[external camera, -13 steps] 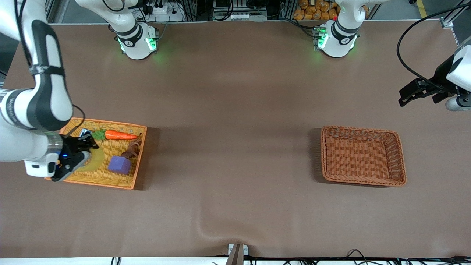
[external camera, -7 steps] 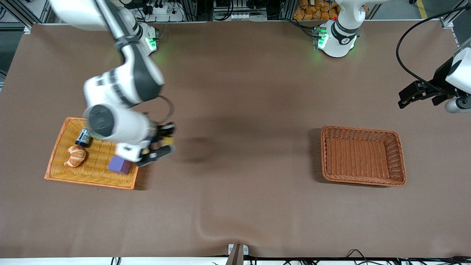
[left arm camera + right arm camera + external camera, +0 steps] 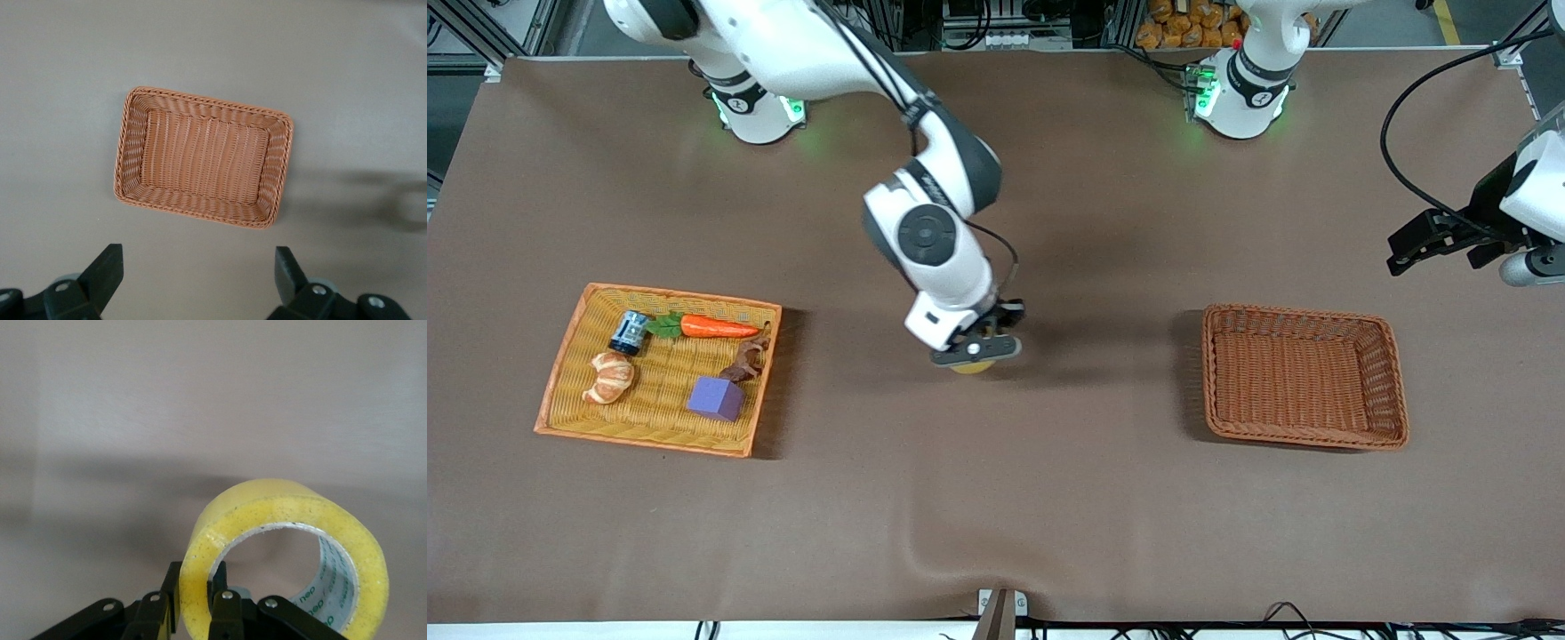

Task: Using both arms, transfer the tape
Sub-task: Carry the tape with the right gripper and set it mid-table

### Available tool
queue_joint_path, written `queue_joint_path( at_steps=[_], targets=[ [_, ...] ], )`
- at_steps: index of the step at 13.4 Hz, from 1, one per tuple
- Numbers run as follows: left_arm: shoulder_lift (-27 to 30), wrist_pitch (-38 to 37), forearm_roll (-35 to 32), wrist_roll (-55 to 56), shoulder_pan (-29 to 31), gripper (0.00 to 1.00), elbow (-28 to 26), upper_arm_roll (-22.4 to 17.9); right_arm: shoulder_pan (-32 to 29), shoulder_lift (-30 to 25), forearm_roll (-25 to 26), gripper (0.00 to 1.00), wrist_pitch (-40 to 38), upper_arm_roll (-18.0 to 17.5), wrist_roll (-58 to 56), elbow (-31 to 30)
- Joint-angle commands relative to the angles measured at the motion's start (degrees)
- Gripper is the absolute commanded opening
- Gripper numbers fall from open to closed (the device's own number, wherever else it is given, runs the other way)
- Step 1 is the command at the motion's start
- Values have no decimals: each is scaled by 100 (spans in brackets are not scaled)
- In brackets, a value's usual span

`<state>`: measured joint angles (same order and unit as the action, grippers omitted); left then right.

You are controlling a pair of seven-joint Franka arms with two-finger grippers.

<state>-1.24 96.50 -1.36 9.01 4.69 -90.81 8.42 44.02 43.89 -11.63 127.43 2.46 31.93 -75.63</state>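
The tape (image 3: 283, 550) hangs in the right gripper (image 3: 975, 345), whose fingers (image 3: 223, 610) pinch one wall of the ring, one finger outside and one inside the grey-white core. In the front view only a yellow edge of the tape (image 3: 972, 366) shows under the gripper, so it is hard to tell whether the roll touches the table (image 3: 996, 498) or hangs just above it. This gripper is over the bare middle of the table, between the orange tray (image 3: 562, 372) and the brown basket (image 3: 1394, 382).

The tray lies toward the right arm's end of the table and holds a purple cube (image 3: 716, 397), a carrot (image 3: 716, 327), a croissant (image 3: 609, 377), a small dark can (image 3: 629, 332) and a brown scrap (image 3: 747, 360) just beside the cube. The basket lies toward the left arm's end.

The left gripper (image 3: 193, 273) waits up in the air at that end, its fingers spread wide with nothing between them, looking down on the basket (image 3: 127, 160).
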Motion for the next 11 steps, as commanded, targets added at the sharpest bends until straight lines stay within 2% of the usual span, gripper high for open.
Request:
queue_joint_path(
  at_steps=[1, 2, 3, 4, 5, 7, 8, 10, 11],
  targets=[
    [45, 272, -66, 4, 41, 100, -95, 11, 290, 769, -103, 0, 221, 96, 480, 751],
    [10, 447, -66, 13, 41, 100, -130, 11, 265, 787, -102, 31, 186, 96, 481, 743],
    [-77, 570, -66, 56, 32, 100, -147, 11, 221, 727, -76, 66, 125, 105, 472, 726],
    [-131, 685, -66, 196, 14, 100, -165, 11, 195, 613, -85, 86, 11, 140, 472, 691],
    [-235, 721, -66, 528, -38, 100, -148, 20, 90, 525, -76, 97, -259, 149, 429, 690],
    [-534, 861, -66, 1171, -257, 100, -139, 72, -313, 26, -59, 100, -1153, 175, 71, 612],
    [-675, 949, -58, 1452, -363, 100, -156, 90, -620, -334, -59, 100, -1602, 202, -489, 455],
    [-956, 1150, -57, 2050, -670, 100, -182, 151, -1174, -1238, -32, 100, -1897, 219, -1178, -246],
    [-1079, 1291, -66, 2226, -915, 100, -244, 152, -1316, -1652, 211, 100, -1880, 246, -1206, -633]
  ],
)
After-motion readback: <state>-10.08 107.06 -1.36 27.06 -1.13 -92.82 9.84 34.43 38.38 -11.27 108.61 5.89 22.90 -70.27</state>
